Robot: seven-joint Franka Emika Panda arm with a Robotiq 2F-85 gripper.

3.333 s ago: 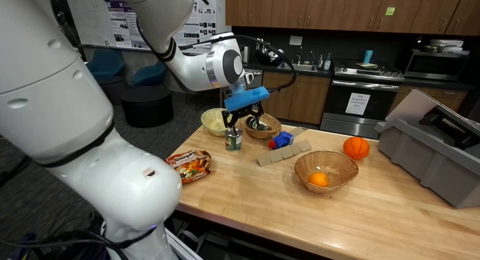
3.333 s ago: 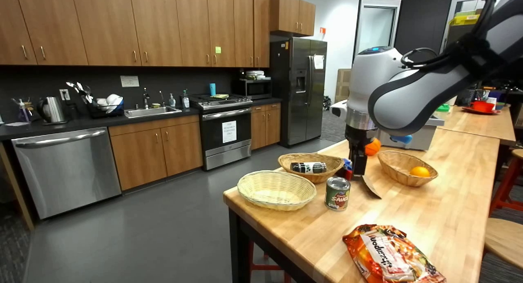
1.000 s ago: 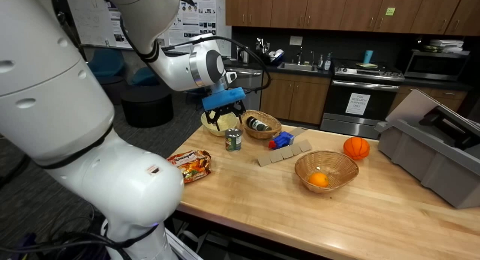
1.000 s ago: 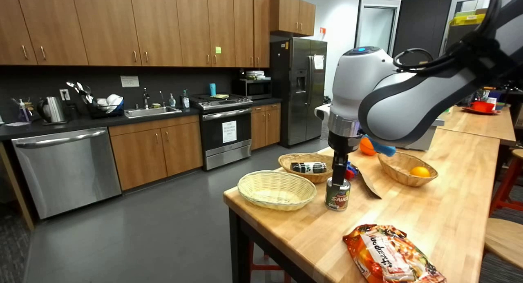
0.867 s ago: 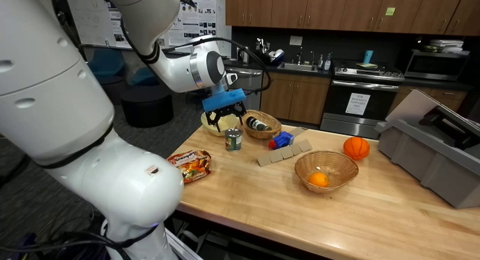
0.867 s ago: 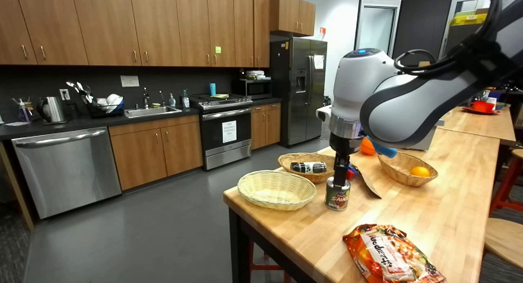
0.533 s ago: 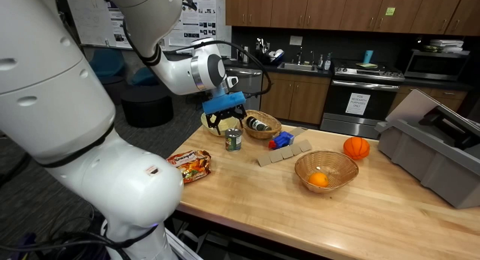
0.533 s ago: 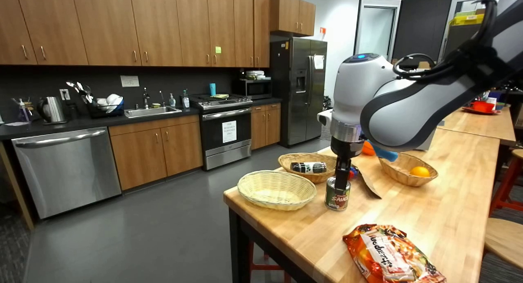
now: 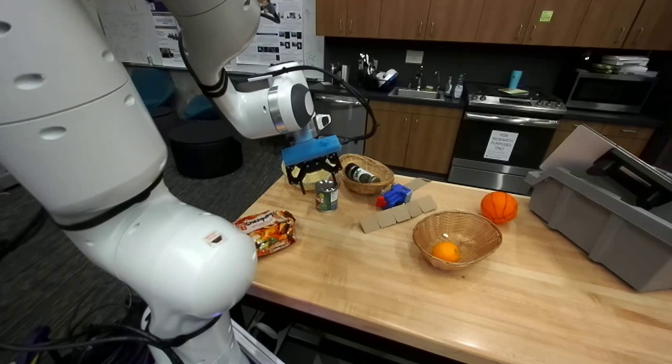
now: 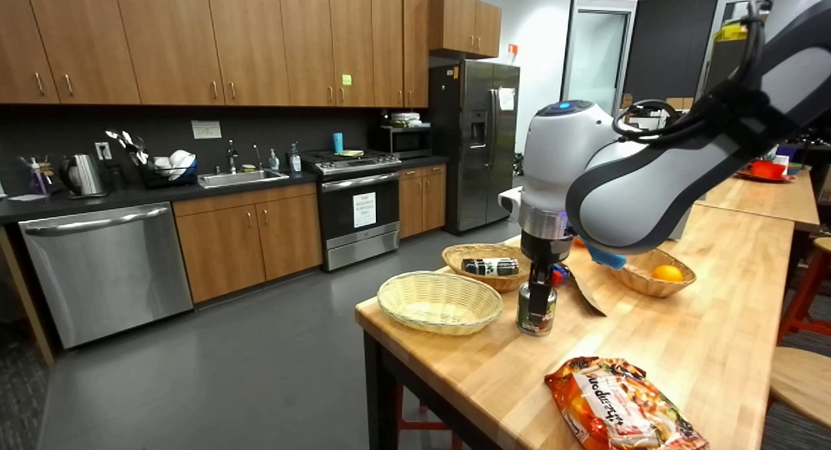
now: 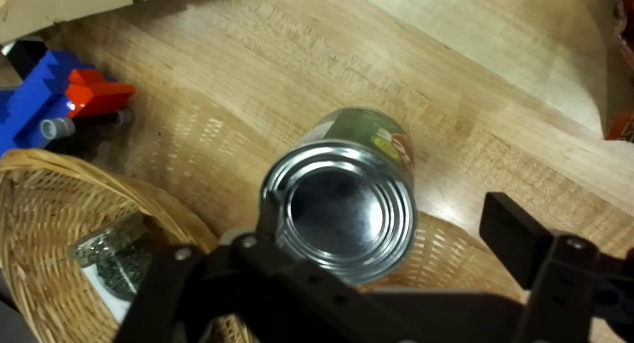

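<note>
Jaws spread wide, nothing held. Can [image 11: 339, 212] stands upright on the table [image 9: 341, 280], near the pale basket [image 10: 448, 307]. Wrist view: one finger [image 11: 270, 212] overlaps the can's edge, contact unclear; the other finger [image 11: 515, 239] hangs apart from it. Jar [image 10: 490, 266] lies in the brown basket [image 11: 44, 224]; food packet [image 10: 617, 404] lies well apart on the table.
</note>
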